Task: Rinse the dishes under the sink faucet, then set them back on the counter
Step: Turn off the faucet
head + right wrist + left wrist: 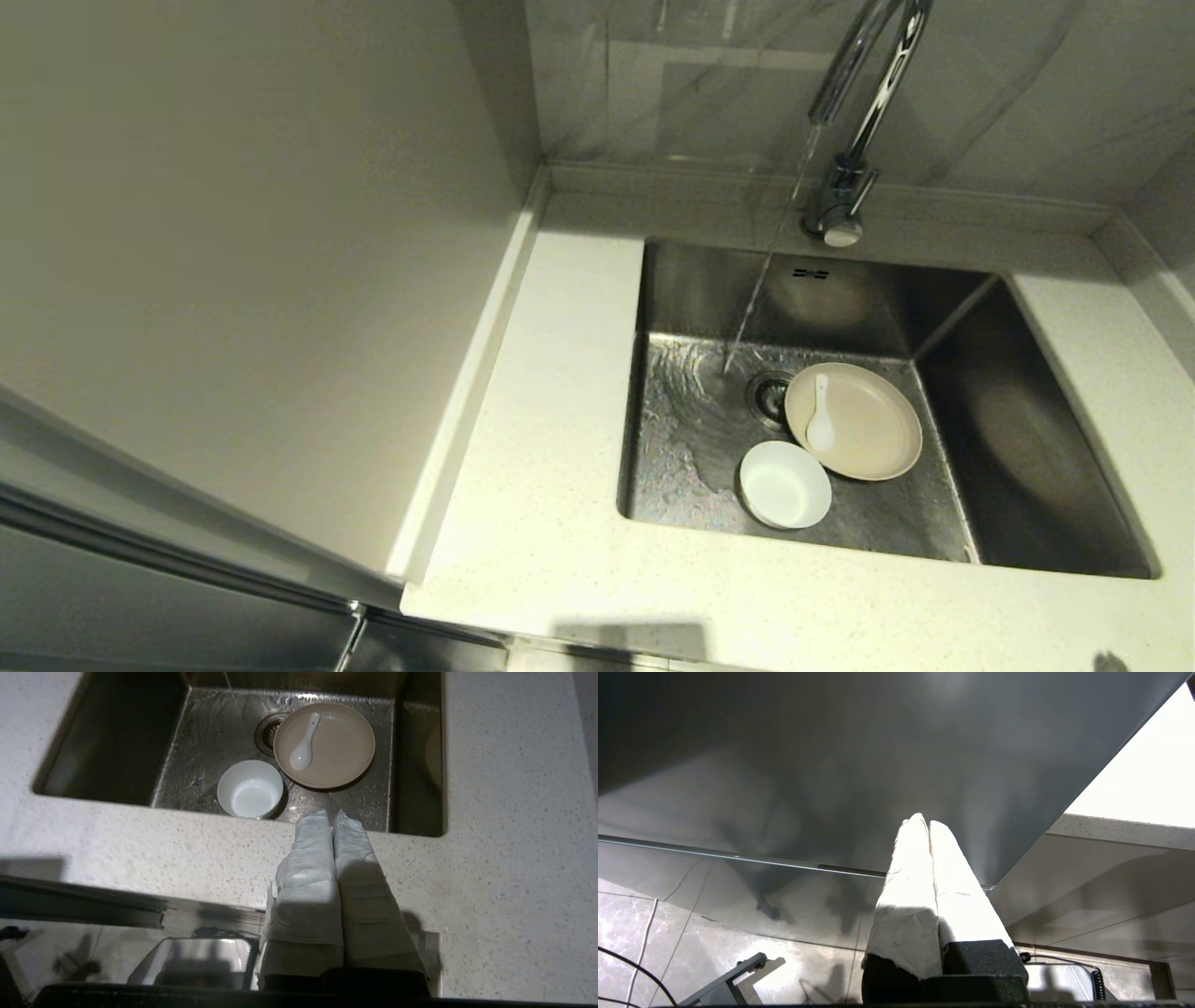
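Rinsing step, not yet begun by the arms. Water is seen running from the faucet (854, 103) onto the sink (1018, 439) floor beside the drain, missing the plate (868, 429), the spoon (821, 415) lying on it, and the bowl (785, 484) just beside. The right hand (331, 814), clenched and empty, is held above the worktop (514, 812) edge; the left hand (923, 822), likewise clenched, is parked low. A dish must next be grasped and carried under the stream.

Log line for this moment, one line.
faucet running | plate, spoon on it, bowl in sink | right gripper shut above counter | left gripper shut, parked
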Motion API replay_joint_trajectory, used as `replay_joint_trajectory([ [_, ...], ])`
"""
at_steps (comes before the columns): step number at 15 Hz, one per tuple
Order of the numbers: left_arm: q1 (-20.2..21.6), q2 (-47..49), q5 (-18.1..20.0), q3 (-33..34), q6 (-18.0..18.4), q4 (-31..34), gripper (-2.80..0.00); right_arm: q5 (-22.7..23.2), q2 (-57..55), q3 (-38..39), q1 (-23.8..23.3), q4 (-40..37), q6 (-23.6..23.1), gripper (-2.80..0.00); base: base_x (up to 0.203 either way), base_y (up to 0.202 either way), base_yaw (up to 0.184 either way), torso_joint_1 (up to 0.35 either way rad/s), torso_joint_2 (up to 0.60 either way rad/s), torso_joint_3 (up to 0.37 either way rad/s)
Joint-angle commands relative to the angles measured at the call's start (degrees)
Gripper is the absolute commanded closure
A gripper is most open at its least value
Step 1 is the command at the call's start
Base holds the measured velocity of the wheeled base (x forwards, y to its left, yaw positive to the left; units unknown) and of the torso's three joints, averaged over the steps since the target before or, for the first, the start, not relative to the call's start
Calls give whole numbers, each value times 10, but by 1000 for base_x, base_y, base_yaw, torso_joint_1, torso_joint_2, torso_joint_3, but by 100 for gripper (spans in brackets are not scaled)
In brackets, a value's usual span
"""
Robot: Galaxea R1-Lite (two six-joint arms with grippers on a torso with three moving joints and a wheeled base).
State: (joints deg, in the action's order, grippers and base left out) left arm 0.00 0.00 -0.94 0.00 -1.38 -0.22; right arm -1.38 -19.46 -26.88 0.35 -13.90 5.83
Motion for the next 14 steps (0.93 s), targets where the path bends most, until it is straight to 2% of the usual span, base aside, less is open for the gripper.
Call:
replay_joint_trajectory([
  [1,0,-2,0,0,0,0,0,0,-75,-74,0,-10,32,0,0,0,0,0,0,0],
  [3,0,-2,0,0,0,0,0,-1,-157,-162,2,-13,92,0,0,0,0,0,0,0],
  [6,0,-2,0,0,0,0,0,-5,-303,-312,4,-12,221,0,0,0,0,0,0,0],
  [9,0,-2,0,0,0,0,0,-6,-425,-410,4,-11,319,0,0,0,0,0,0,0],
  [14,0,-2,0,0,0,0,0,21,-594,-510,-16,25,420,0,0,0,0,0,0,0],
])
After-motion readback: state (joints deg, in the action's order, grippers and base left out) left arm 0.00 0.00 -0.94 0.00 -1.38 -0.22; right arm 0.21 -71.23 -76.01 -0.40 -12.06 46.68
